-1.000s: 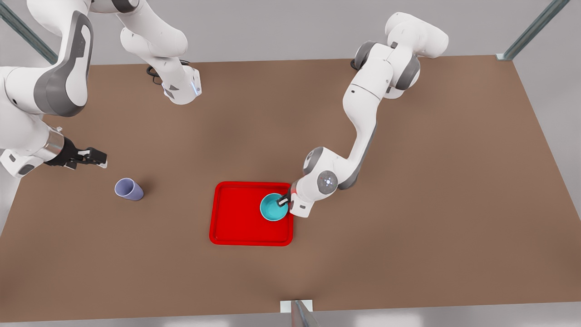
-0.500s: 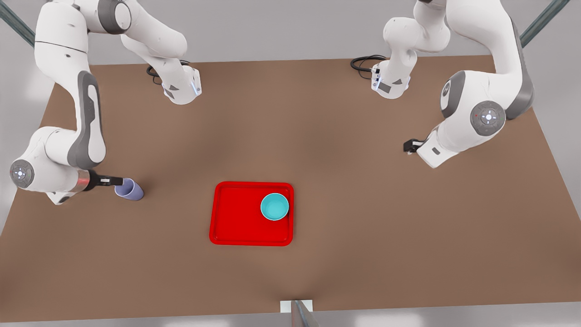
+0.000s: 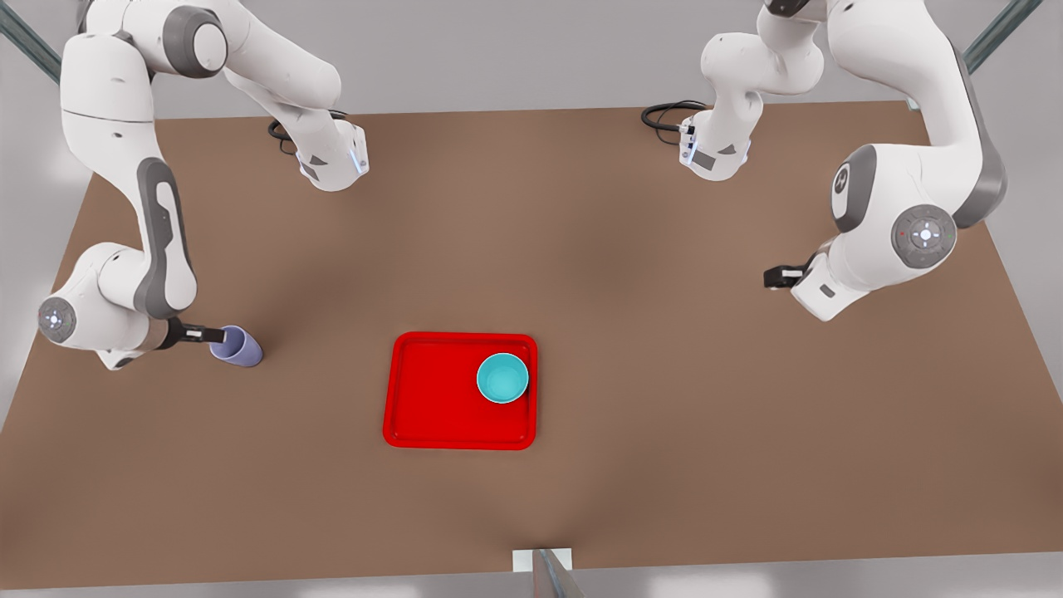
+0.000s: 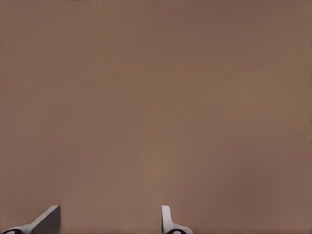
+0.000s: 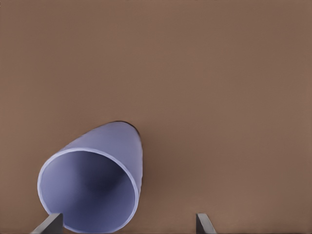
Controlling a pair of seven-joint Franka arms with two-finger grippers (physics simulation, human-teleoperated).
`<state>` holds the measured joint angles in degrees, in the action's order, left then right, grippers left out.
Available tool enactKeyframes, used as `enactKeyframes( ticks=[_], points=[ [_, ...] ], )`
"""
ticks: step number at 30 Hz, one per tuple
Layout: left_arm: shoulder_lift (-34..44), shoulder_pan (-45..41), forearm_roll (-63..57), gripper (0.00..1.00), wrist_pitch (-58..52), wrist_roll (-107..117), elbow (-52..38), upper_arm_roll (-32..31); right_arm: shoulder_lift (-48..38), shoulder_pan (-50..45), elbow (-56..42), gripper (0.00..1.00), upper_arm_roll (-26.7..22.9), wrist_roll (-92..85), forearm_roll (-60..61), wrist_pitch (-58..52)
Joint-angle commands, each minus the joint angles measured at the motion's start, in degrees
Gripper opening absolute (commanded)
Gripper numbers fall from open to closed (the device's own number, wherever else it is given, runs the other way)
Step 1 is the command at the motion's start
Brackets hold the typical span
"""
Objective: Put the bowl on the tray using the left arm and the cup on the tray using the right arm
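Partly hidden at the frame edge, only the tips of the right gripper (image 5: 129,222) are seen, its fingers (image 5: 48,224) spread wide about the cup (image 3: 238,345), whose rim is nearly whole in view. The cup is seen standing on the tabletop (image 3: 664,415), mouth tilted toward that gripper. The bowl (image 3: 502,378) sits upright on the tray (image 3: 432,407). The left gripper (image 4: 109,219) is held open over bare tabletop.

A plain brown table (image 3: 581,249) spreads wide. At its far edge coils a black cable (image 3: 664,112); another black cable (image 3: 278,130) sits further along that edge.
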<state>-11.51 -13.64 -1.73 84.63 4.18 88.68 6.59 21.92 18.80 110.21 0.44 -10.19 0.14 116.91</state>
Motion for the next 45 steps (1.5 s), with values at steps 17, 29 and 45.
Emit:
enactKeyframes(
  ticks=[17,29,45],
  points=[
    [-1.0,0.1,0.5,1.0,0.0,-0.1,0.0,0.4,3.5,-0.3,2.2,0.21,0.0,0.1,-0.1,4.6],
    [-0.8,0.1,0.5,1.0,0.0,-0.1,0.0,0.4,3.8,-0.1,2.4,0.21,0.0,-0.1,-0.2,5.3],
    [-0.4,0.1,0.6,1.0,-0.2,0.1,0.0,-0.1,0.8,-8.0,-7.9,0.21,9.3,13.5,0.6,-1.9]
  ],
)
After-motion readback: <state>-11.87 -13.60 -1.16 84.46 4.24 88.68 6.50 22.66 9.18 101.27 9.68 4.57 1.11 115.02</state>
